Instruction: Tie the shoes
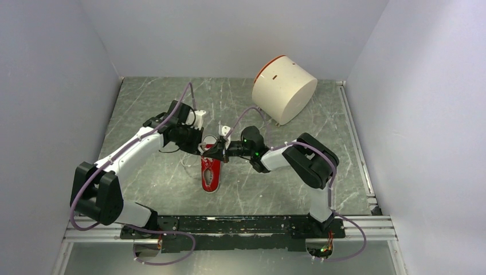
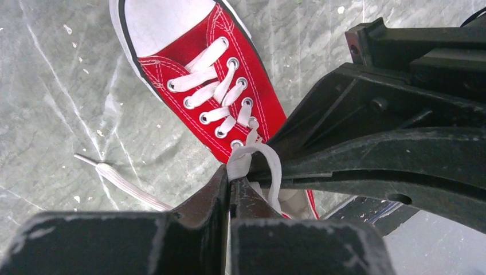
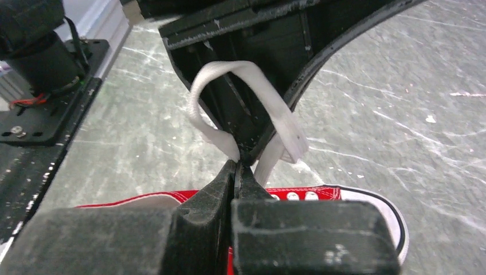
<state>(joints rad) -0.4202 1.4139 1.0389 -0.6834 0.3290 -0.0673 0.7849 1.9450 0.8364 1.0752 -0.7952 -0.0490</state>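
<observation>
One grey marbled tabletop [image 1: 269, 189], with the small red canvas sneaker [image 1: 210, 173] near its middle. Left gripper [image 2: 230, 182] is pinched tight on the white flat lace [image 2: 269, 160] by the top eyelets. Right gripper [image 3: 238, 167] is clamped on the same lace's loop, likely holding it taut for the knot.

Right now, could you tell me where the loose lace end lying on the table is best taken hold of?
Grip the lace just behind its plastic tip, coming straight down and pinching across its width. It lies flat on the table, clear of the sneaker.
</observation>
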